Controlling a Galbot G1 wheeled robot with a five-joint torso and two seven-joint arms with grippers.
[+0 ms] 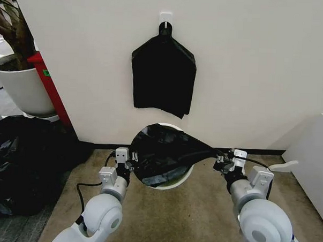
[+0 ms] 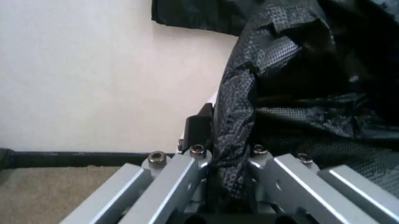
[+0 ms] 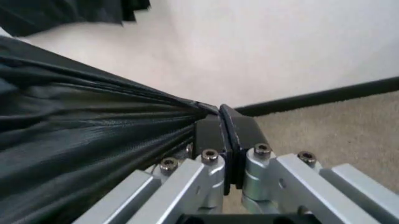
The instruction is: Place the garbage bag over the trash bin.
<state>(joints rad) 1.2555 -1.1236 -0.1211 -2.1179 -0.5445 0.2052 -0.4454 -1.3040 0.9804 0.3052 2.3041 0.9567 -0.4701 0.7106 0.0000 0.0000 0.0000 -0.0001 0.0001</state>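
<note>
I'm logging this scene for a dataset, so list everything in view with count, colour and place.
garbage bag: 1, black, stretched between both grippers over the bin
trash bin: 1, white, on the carpet by the wall, mostly covered by the bag
folded bag bundle: 1, black, hanging on the wall
hook: 1, white, on the wall
heap of bags: 1, black, floor at left
plant pot: 1, white, far left
left gripper: 1, shut on the bag's left edge
right gripper: 1, shut on its right edge
</note>
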